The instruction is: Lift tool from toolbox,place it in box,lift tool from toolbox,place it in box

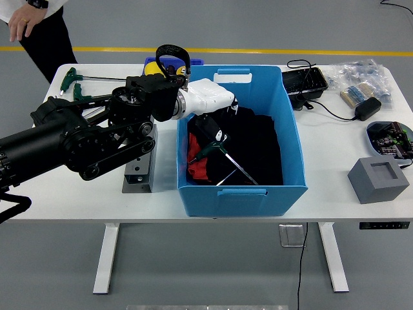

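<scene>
My left arm reaches in from the left and its white hand (pixel 216 132) hangs inside the blue box (pixel 287 194), fingers (pixel 219 137) relaxed and pointing mostly sideways, holding nothing. Just below them a green-handled T-wrench (pixel 206 150) lies on black cloth (pixel 258 145) in the box, and its metal shaft (pixel 240 169) crosses a second thin shaft. The grey metal tool rack (pixel 138 174) stands left of the box, partly hidden by my forearm. More green T-wrenches (pixel 72 79) lie at the table's far left. The right hand is out of view.
A person stands at the top left with a hand (pixel 22 22) raised off the table. A yellow ball (pixel 151 66) sits behind my hand. A black tray (pixel 303 81), a power adapter (pixel 368 108) and a grey foam block (pixel 379 179) are to the right.
</scene>
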Controlling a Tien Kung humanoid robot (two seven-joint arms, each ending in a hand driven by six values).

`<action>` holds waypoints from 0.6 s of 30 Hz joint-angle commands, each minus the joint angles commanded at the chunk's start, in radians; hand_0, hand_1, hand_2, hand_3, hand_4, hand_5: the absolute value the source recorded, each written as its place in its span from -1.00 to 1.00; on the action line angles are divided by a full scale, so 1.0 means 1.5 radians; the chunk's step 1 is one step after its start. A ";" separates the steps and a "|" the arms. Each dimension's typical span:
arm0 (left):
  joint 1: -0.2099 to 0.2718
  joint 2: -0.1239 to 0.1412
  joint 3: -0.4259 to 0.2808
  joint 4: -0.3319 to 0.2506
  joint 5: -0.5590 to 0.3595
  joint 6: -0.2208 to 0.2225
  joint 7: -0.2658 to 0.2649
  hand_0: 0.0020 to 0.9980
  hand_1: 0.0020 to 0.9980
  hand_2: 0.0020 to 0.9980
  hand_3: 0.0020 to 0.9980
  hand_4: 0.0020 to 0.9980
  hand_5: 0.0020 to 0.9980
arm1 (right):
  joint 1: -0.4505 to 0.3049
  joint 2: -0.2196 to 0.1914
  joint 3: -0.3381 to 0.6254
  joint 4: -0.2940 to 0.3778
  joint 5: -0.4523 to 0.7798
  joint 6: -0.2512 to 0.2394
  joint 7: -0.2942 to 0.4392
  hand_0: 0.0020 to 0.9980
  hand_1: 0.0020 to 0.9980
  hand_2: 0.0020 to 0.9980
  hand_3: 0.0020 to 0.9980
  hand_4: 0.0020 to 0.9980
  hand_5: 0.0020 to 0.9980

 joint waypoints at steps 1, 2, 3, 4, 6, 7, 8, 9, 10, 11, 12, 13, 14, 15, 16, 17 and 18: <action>0.009 0.006 -0.014 -0.011 -0.002 0.004 0.001 -0.06 0.24 0.35 0.22 0.60 -0.05 | 0.001 0.000 0.000 0.000 -0.001 0.000 0.000 0.35 0.29 0.44 0.15 0.56 0.43; 0.018 0.012 -0.027 -0.022 -0.003 0.006 0.002 -0.06 0.24 0.35 0.22 0.60 -0.05 | 0.001 0.000 0.001 0.000 -0.002 0.000 0.000 0.35 0.29 0.44 0.15 0.56 0.43; 0.031 0.019 -0.045 -0.036 -0.004 0.009 0.005 -0.05 0.25 0.38 0.24 0.60 -0.05 | 0.002 -0.001 0.002 0.000 -0.004 0.000 0.001 0.35 0.29 0.44 0.15 0.56 0.44; 0.046 0.027 -0.062 -0.051 -0.008 0.010 0.009 -0.05 0.25 0.38 0.24 0.60 -0.05 | 0.002 -0.001 0.004 0.000 -0.006 -0.001 0.001 0.35 0.29 0.44 0.15 0.56 0.44; 0.090 0.046 -0.110 -0.091 -0.025 0.016 0.017 -0.05 0.25 0.38 0.24 0.60 -0.05 | 0.004 -0.002 0.005 -0.001 -0.006 0.000 0.002 0.35 0.29 0.44 0.15 0.56 0.44; 0.112 0.054 -0.132 -0.110 -0.039 0.019 0.023 -0.05 0.25 0.38 0.24 0.60 -0.05 | 0.005 -0.002 0.009 -0.001 -0.007 -0.001 0.003 0.35 0.29 0.44 0.15 0.56 0.44; 0.141 0.062 -0.161 -0.134 -0.058 0.024 0.031 -0.05 0.25 0.38 0.24 0.60 -0.05 | 0.005 -0.001 0.010 -0.002 -0.006 -0.001 0.004 0.35 0.29 0.44 0.15 0.56 0.44; 0.171 0.067 -0.190 -0.153 -0.072 0.027 0.036 -0.01 0.27 0.39 0.23 0.60 -0.02 | 0.005 0.000 0.011 -0.002 -0.004 -0.002 0.004 0.35 0.29 0.44 0.15 0.56 0.44; 0.197 0.070 -0.213 -0.169 -0.077 0.030 0.040 -0.01 0.27 0.39 0.23 0.60 -0.02 | 0.005 0.000 0.011 -0.002 -0.003 -0.002 0.004 0.35 0.29 0.44 0.15 0.56 0.44; 0.227 0.077 -0.242 -0.192 -0.073 0.033 0.044 -0.01 0.27 0.39 0.23 0.60 -0.02 | 0.005 0.002 0.014 -0.003 -0.005 -0.003 0.005 0.35 0.29 0.44 0.15 0.56 0.44; 0.258 0.083 -0.272 -0.216 -0.066 0.036 0.045 -0.01 0.27 0.39 0.23 0.60 -0.02 | 0.005 0.002 0.015 -0.004 -0.005 -0.002 0.005 0.35 0.29 0.44 0.15 0.56 0.44; 0.283 0.087 -0.293 -0.233 -0.065 0.039 0.044 -0.01 0.27 0.39 0.23 0.60 -0.02 | 0.005 0.003 0.018 -0.004 -0.007 -0.003 0.005 0.35 0.29 0.44 0.15 0.56 0.44; 0.308 0.091 -0.314 -0.249 -0.069 0.043 0.042 -0.01 0.27 0.39 0.23 0.60 -0.02 | 0.005 0.004 0.020 -0.004 -0.009 -0.003 0.005 0.35 0.29 0.44 0.15 0.56 0.44; 0.334 0.097 -0.339 -0.266 -0.082 0.051 0.038 0.03 0.28 0.39 0.23 0.62 -0.01 | 0.005 0.005 0.025 -0.004 -0.010 -0.003 0.005 0.35 0.29 0.44 0.15 0.56 0.44; 0.365 0.102 -0.364 -0.284 -0.098 0.062 0.031 0.03 0.28 0.39 0.23 0.62 -0.01 | 0.004 0.006 0.029 -0.004 -0.012 -0.003 0.006 0.35 0.29 0.44 0.15 0.56 0.44; 0.385 0.104 -0.376 -0.292 -0.106 0.067 0.027 0.03 0.28 0.39 0.23 0.62 -0.01 | 0.004 0.007 0.031 -0.004 -0.013 -0.003 0.006 0.35 0.29 0.44 0.15 0.56 0.44; 0.416 0.107 -0.396 -0.307 -0.117 0.075 0.017 0.03 0.28 0.39 0.23 0.62 -0.01 | 0.003 0.008 0.035 -0.004 -0.014 -0.003 0.006 0.35 0.29 0.44 0.15 0.56 0.44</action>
